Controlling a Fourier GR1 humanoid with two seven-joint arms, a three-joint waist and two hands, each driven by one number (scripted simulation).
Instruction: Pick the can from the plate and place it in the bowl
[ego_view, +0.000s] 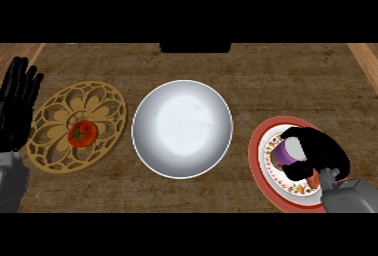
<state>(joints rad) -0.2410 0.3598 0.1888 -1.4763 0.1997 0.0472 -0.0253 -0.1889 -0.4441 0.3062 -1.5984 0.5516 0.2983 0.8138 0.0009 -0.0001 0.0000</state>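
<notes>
A purple can with a pale top (289, 151) lies on a red-rimmed patterned plate (261, 150) at the right of the counter. My right hand (325, 155) is over the plate, its black fingers curled round the can and hiding much of it. A large white bowl (181, 129) sits in the middle, to the left of the plate, with nothing in it. My left hand (18, 100) rests open at the left edge, fingers up.
A tan openwork trivet (52, 130) lies left of the bowl with a red tomato (82, 133) on it. A dark object (195, 47) sits at the counter's far edge. Brown counter shows between the bowl and the plate.
</notes>
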